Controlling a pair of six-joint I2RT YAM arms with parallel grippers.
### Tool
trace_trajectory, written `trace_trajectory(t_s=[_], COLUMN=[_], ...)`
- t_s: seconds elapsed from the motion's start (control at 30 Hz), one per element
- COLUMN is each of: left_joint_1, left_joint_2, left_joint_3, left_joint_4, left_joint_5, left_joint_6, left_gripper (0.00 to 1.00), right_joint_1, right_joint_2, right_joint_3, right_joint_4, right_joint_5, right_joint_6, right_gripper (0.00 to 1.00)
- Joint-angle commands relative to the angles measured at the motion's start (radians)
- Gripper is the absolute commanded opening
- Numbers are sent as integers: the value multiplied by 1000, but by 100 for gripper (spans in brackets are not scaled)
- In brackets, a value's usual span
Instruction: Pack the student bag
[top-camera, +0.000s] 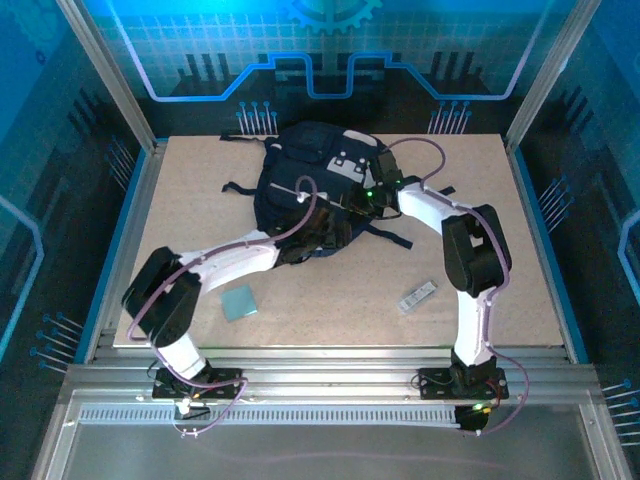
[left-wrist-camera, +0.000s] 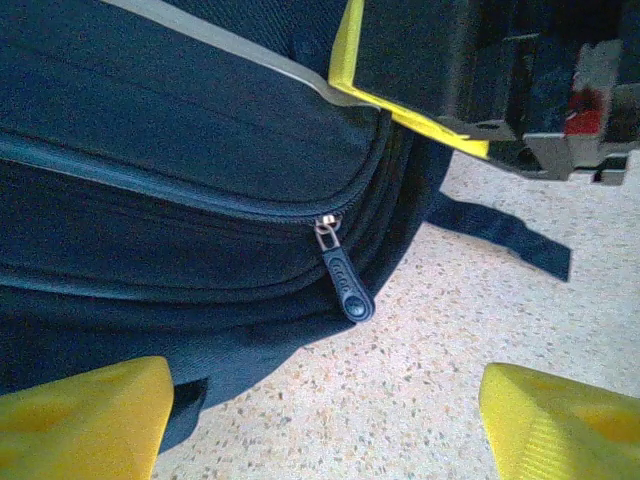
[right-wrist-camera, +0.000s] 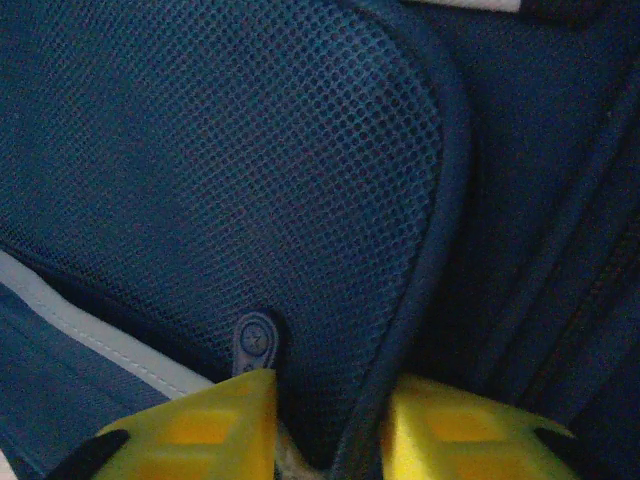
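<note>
The student bag (top-camera: 310, 180) is a dark navy backpack lying at the back middle of the table. My left gripper (top-camera: 303, 247) is at the bag's near edge. In the left wrist view its yellow fingertips (left-wrist-camera: 85, 420) stand wide apart and open over bare table, with a closed zip's black pull (left-wrist-camera: 346, 282) hanging just ahead of them. My right gripper (top-camera: 370, 200) is at the bag's right side. Its yellow fingers (right-wrist-camera: 200, 435) are shut on a fold of the bag's mesh pocket and piping (right-wrist-camera: 400, 330), next to a small round zip pull (right-wrist-camera: 254, 342).
A teal square card (top-camera: 239, 301) lies on the speckled table (top-camera: 200, 200) near the left arm. A small grey device (top-camera: 418, 296) lies near the right arm. A black strap (left-wrist-camera: 505, 235) trails from the bag across the table. Metal frame rails border the tabletop.
</note>
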Motion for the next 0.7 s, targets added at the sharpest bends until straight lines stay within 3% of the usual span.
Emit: trace_trajectory(t_s=[0.0,0.03,0.3,0.47,0.57,0.67], left_joint_1=[-19,-23,-25,-17,-15,-14], left_joint_2=[72,96,243,327,356,379], left_joint_3=[93,113,254,332,351,351], left_joint_4=[-65,-74,-127,-162,-196,-224], left_joint_5=[-80,-97,-205,-234,-203,-188], left_joint_6=[38,46,72,101,83,70], left_gripper=[79,79,76,47,45,34], right_joint_1=[-22,-28,-32,-29,-31,-31], right_joint_2=[21,18,-62,-87,-96,-99], right_joint_3=[13,5,-82,-110,-119,-124], right_joint_4=[105,123,197,225,225,240], right_joint_5=[-108,-135,-178,-196,-180,-183], right_joint_6=[53,72,168,190,191,201], right_gripper=[4,0,0,0,0,0])
